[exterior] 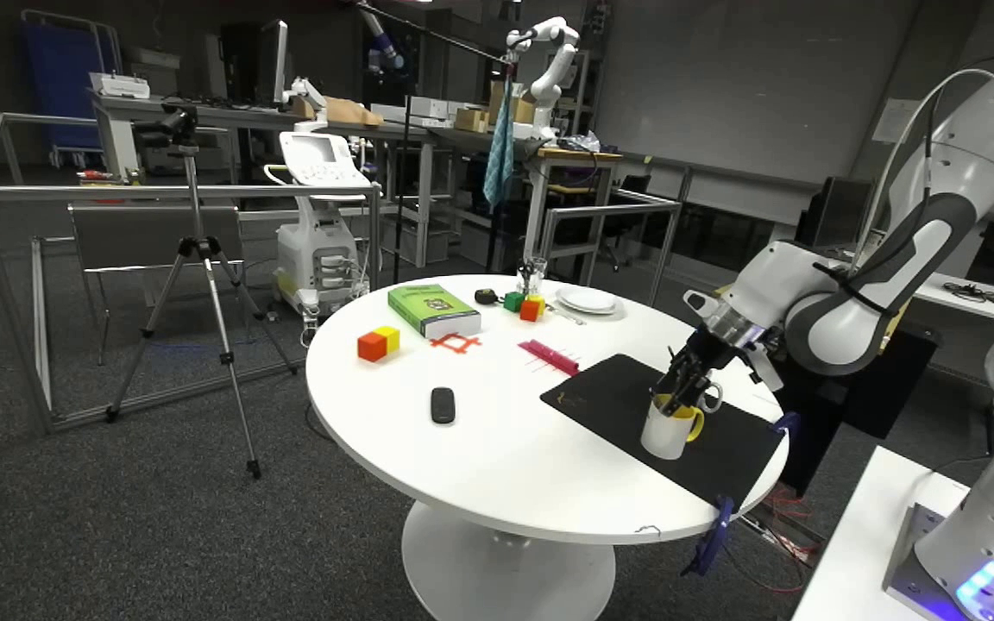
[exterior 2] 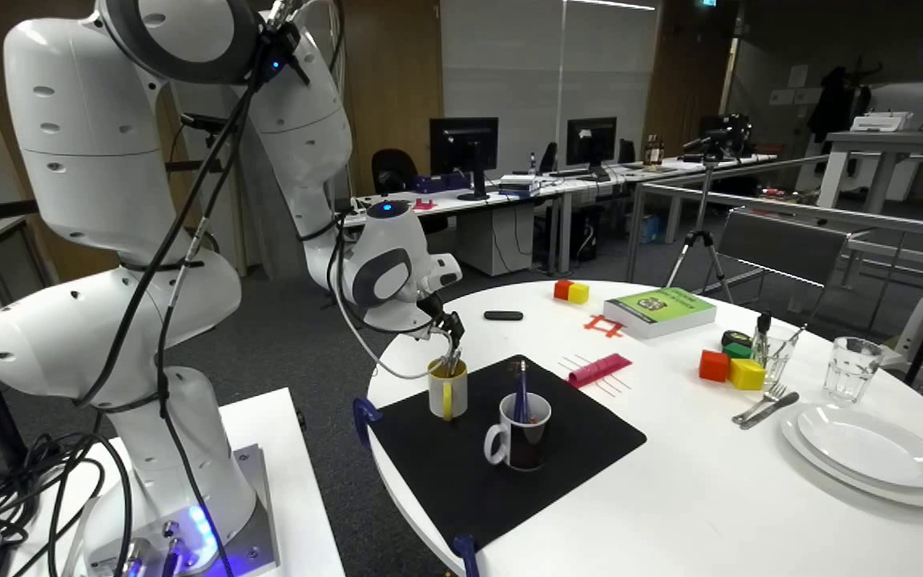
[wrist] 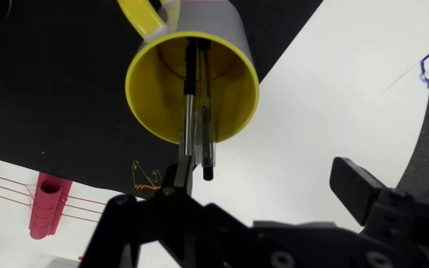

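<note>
Over the table (exterior: 506, 457), the gripper (wrist: 262, 167) is gaping empty, probably needing centring around the pens (wrist: 207, 134) in the mug (wrist: 229, 22).

Pens (wrist: 189, 111) lean in a white mug (wrist: 233, 91) — yellow inside.

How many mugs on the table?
2, both on the black mat: the yellow-lined mug with pens, nearest the open gripper, and the white-handled mug a little apart from it. No third seems hidden.

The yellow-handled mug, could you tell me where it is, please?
In an exterior view, the yellow-handled mug stands on the black mat, left of the white-handled mug.
</note>
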Tool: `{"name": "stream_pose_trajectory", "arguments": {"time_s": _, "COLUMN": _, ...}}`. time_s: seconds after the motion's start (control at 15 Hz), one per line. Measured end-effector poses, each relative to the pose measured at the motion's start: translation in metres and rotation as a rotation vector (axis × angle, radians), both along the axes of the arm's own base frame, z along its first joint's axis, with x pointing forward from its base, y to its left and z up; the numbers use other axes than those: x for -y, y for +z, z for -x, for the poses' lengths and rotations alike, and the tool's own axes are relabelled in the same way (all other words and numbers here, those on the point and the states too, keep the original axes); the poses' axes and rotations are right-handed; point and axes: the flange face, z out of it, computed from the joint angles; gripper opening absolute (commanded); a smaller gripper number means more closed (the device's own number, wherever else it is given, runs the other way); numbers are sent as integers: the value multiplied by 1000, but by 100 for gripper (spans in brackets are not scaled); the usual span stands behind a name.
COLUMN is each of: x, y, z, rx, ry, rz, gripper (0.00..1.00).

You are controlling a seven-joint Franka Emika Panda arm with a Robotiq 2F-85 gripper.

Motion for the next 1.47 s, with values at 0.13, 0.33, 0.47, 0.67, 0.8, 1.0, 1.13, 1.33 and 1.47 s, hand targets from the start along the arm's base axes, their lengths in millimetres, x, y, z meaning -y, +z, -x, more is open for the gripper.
{"name": "stream_pose_trajectory", "arguments": {"time_s": 0.13, "x": 2, "y": 0, "z": 0, "rx": -11, "ry": -2, "rz": 5, "gripper": 100}}
{"name": "stream_pose_trajectory", "arguments": {"time_s": 0.33, "x": 6, "y": 0, "z": -1, "rx": -18, "ry": -3, "rz": 10, "gripper": 100}}
{"name": "stream_pose_trajectory", "arguments": {"time_s": 0.47, "x": 9, "y": 0, "z": -3, "rx": -24, "ry": 1, "rz": 18, "gripper": 100}}
{"name": "stream_pose_trajectory", "arguments": {"time_s": 0.67, "x": 9, "y": 1, "z": -3, "rx": -28, "ry": 16, "rz": 26, "gripper": 100}}
{"name": "stream_pose_trajectory", "arguments": {"time_s": 0.8, "x": 7, "y": 1, "z": -3, "rx": -29, "ry": 27, "rz": 29, "gripper": 100}}
{"name": "stream_pose_trajectory", "arguments": {"time_s": 1.0, "x": 3, "y": 2, "z": -2, "rx": -28, "ry": 42, "rz": 31, "gripper": 100}}
{"name": "stream_pose_trajectory", "arguments": {"time_s": 1.13, "x": 2, "y": 2, "z": -3, "rx": -26, "ry": 49, "rz": 32, "gripper": 100}}
{"name": "stream_pose_trajectory", "arguments": {"time_s": 1.33, "x": 3, "y": 3, "z": -5, "rx": -34, "ry": 56, "rz": 40, "gripper": 100}}
{"name": "stream_pose_trajectory", "arguments": {"time_s": 1.47, "x": 3, "y": 3, "z": -7, "rx": -40, "ry": 61, "rz": 45, "gripper": 100}}
